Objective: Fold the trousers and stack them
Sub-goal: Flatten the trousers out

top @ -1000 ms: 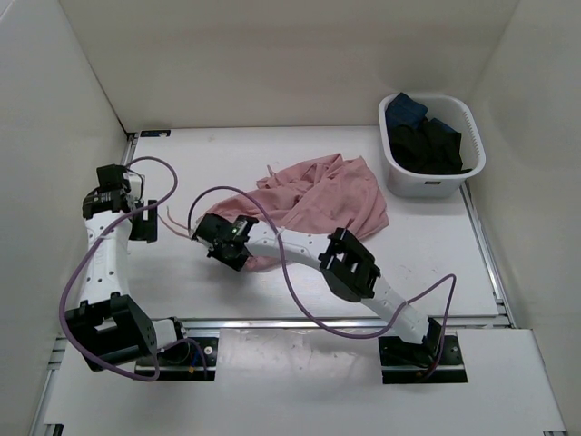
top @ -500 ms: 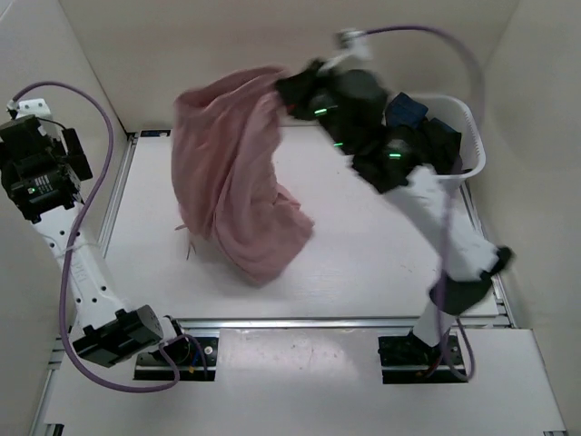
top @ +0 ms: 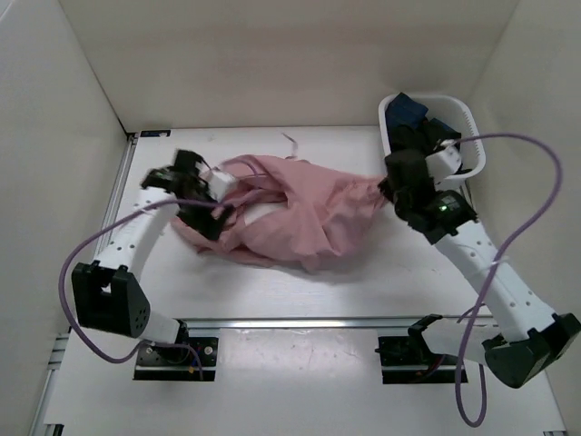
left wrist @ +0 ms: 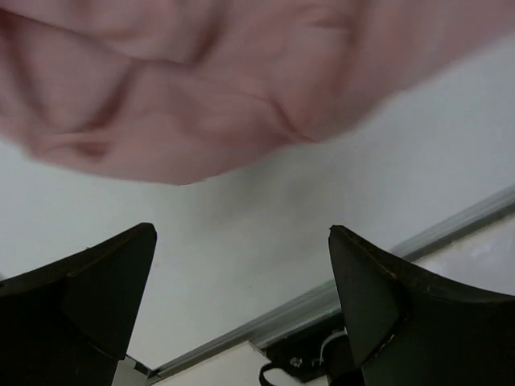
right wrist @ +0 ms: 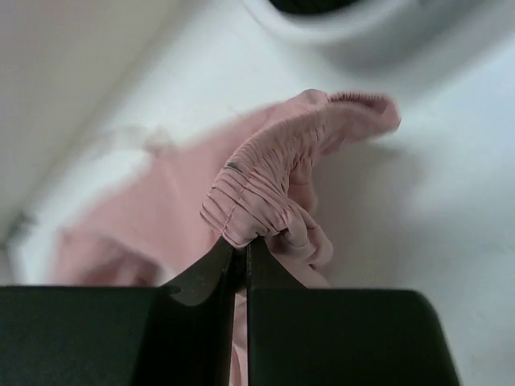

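Note:
The dusty-pink trousers (top: 309,213) lie bunched and spread across the middle of the table. My right gripper (top: 388,186) is at their right end, just left of the basket. In the right wrist view it (right wrist: 240,245) is shut on the gathered elastic waist of the trousers (right wrist: 278,173), which stands up in a pinched fold. My left gripper (top: 209,218) is over the trousers' left edge. In the left wrist view it (left wrist: 241,233) is open and empty over bare table, with the trousers (left wrist: 201,88) beyond the fingertips and apart from them.
A white basket (top: 465,113) holding dark clothes stands at the back right, close to my right gripper; its rim shows in the right wrist view (right wrist: 354,32). The metal rail (left wrist: 370,269) runs along the table's near edge. White walls enclose the table.
My right arm has risen from near the table to high by the basket, lifting the trousers' right end. My left arm has swung in from the far left to the trousers' left edge.

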You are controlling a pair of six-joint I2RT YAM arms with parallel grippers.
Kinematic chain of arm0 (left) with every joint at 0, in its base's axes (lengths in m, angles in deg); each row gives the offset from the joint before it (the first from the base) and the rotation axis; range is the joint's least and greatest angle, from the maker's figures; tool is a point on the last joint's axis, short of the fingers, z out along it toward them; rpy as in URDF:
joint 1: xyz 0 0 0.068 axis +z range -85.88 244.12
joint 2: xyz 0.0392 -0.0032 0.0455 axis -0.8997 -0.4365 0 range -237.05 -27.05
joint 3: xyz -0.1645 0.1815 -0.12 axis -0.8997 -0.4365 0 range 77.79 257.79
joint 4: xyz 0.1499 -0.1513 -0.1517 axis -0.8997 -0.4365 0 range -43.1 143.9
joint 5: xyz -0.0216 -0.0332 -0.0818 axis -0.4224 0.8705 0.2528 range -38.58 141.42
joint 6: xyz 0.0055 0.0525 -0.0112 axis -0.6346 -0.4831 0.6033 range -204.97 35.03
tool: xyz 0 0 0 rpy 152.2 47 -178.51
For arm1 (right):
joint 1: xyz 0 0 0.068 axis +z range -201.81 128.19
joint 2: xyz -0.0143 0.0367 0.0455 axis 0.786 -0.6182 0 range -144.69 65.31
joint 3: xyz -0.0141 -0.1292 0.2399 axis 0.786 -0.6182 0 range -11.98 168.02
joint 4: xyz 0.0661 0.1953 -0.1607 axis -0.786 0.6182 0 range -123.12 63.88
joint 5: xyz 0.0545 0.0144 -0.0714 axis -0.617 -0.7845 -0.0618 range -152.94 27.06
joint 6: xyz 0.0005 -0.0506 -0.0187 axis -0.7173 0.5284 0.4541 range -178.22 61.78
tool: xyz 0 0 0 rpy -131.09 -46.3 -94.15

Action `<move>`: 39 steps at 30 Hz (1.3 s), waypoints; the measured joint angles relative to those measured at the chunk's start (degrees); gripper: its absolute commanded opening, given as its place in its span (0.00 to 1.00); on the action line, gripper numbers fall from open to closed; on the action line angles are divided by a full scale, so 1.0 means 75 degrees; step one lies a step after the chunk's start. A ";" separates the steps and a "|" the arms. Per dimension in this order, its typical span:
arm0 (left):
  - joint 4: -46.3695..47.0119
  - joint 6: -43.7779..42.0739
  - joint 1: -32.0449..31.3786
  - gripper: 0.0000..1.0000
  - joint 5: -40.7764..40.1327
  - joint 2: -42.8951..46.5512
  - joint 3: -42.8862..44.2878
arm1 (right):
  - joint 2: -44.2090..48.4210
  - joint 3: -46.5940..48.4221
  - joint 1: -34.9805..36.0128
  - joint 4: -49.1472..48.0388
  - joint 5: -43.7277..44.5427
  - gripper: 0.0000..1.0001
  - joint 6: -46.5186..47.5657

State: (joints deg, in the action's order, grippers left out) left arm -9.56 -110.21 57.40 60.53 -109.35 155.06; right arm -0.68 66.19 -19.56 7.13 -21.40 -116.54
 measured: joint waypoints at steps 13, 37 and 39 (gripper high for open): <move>0.1434 0.0574 -0.0114 0.95 -0.3095 0.0268 -0.2407 | 0.1148 -0.1684 0.0041 0.1274 -0.0181 0.00 -0.1215; 0.3418 -0.0950 0.0711 0.14 -0.2101 -0.0994 -0.2267 | 0.2524 -0.1888 0.0064 0.2375 0.0720 0.00 -0.1518; 0.3185 -0.1157 0.1151 0.14 -0.2177 -0.0239 -0.1807 | 0.2984 -0.1883 0.0067 0.2617 0.0918 0.00 -0.1562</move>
State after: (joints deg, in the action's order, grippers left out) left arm 14.33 -118.88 66.03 44.20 -111.14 141.51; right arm 21.70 52.07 -19.06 26.76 -14.51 -128.26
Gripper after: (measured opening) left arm 0.150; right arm 0.038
